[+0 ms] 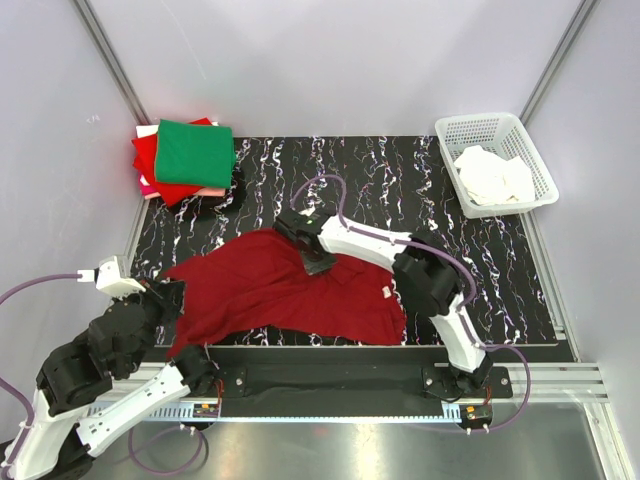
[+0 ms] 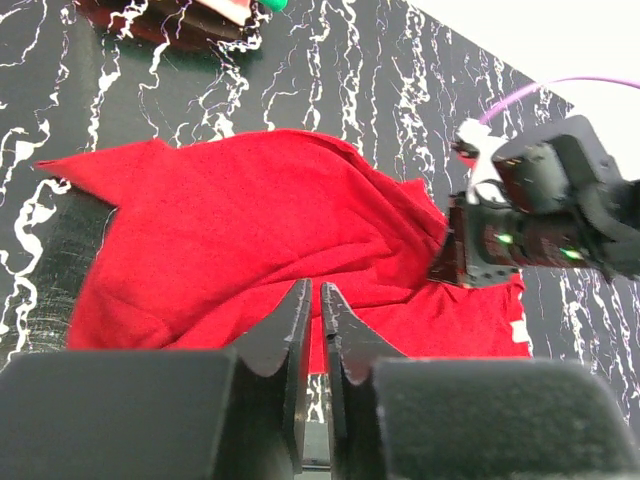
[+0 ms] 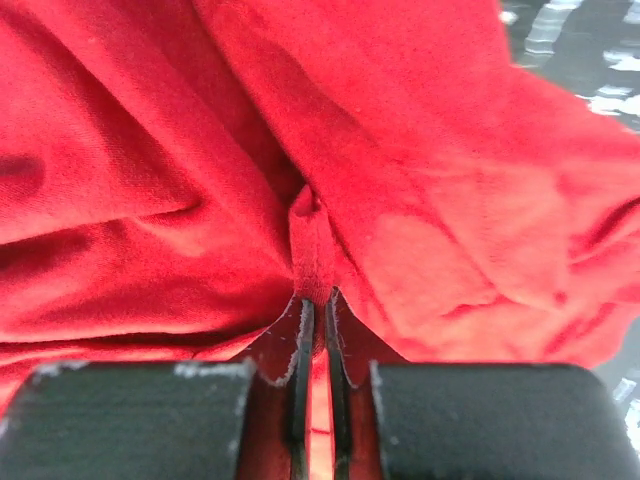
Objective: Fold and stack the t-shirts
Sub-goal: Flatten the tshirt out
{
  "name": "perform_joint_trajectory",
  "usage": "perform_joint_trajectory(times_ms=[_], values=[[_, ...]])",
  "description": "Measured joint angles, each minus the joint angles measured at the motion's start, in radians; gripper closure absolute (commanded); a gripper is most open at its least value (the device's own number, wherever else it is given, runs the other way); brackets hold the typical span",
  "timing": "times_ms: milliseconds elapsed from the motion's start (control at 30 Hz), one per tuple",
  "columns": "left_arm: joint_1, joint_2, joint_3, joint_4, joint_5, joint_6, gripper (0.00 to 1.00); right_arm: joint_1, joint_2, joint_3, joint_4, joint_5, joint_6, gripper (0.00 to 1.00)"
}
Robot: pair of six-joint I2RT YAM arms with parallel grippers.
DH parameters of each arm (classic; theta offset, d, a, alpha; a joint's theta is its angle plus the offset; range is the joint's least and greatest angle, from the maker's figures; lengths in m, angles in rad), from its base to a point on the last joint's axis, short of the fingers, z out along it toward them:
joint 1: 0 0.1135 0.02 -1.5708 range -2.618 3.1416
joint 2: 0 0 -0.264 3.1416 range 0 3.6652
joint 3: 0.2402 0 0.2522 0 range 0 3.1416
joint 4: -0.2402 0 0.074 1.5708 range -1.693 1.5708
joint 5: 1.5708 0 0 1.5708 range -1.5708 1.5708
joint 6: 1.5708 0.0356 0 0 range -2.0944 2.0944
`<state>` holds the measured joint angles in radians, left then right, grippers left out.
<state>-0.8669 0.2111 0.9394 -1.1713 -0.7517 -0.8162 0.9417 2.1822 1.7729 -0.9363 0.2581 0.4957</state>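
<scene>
Plainly, the right pincer (image 3: 316, 300) is nipped almost shut on a small raised ridge of the crimson t-shirt (image 3: 450, 200). The cloth puckers up into its jaws close to the garment's far edge. The left pincer (image 2: 310, 292) stands just as narrow at the shirt's near-left corner. Red shows in the slit between its jaws, but that is the shirt lying some way beyond them, so I judge that it holds nothing yet. The shirt lies rumpled across the middle of the black marbled worktop (image 1: 400, 180), with a white label (image 1: 386, 292) showing near its right end.

By my judgement this is light, limp knit cloth. It will sag and drag wherever it is not held, and it keeps no shape of its own. A pinch may slip, or gather a second layer by mistake. Better holds are the hems, shoulder seams or collar, taken at two points well apart so the shirt can be drawn flat before folding.

At the far-left corner sits the folded stack (image 1: 160, 172), with a green t-shirt (image 1: 195, 150) on top of bright red and pale pink ones. A white lattice basket (image 1: 478, 120) holding white cloths (image 1: 495, 175) stands at the far right, well apart.
</scene>
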Motion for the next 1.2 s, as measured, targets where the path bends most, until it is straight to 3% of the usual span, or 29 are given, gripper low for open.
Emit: perform_joint_trajectory(times_ms=[167, 300, 467, 500, 567, 600, 633, 833, 1200], values=[[0.0, 0.069, 0.004, -0.003, 0.008, 0.0, 0.94, -0.072, -0.118, -0.118, -0.002, 0.074, -0.021, 1.0], [0.0, 0.248, 0.002, 0.024, 0.053, -0.011, 0.85, -0.213, -0.194, -0.182, -0.005, 0.155, -0.059, 1.0], [0.0, 0.396, -0.095, 0.18, 0.17, -0.031, 0.78, -0.331, -0.212, -0.177, -0.017, 0.315, -0.117, 0.98], [0.0, 0.418, -0.116, 0.206, 0.192, -0.035, 0.75, -0.333, -0.212, -0.176, -0.021, 0.328, -0.127, 0.84], [0.0, 0.455, -0.16, 0.258, 0.236, -0.047, 0.66, -0.328, -0.213, -0.181, -0.019, 0.325, -0.139, 0.67], [0.0, 0.475, -0.187, 0.293, 0.263, -0.055, 0.64, -0.324, -0.215, -0.188, -0.017, 0.322, -0.143, 0.54], [0.0, 0.487, -0.209, 0.315, 0.284, -0.063, 0.62, -0.319, -0.223, -0.207, -0.003, 0.316, -0.143, 0.52], [-0.002, 0.541, -0.387, 0.492, 0.431, -0.114, 0.55, -0.309, -0.266, -0.333, 0.027, 0.266, -0.138, 0.5], [-0.011, 0.744, -0.423, 0.711, 0.522, -0.118, 0.48, -0.309, -0.391, -0.473, 0.061, 0.208, -0.109, 0.52]])
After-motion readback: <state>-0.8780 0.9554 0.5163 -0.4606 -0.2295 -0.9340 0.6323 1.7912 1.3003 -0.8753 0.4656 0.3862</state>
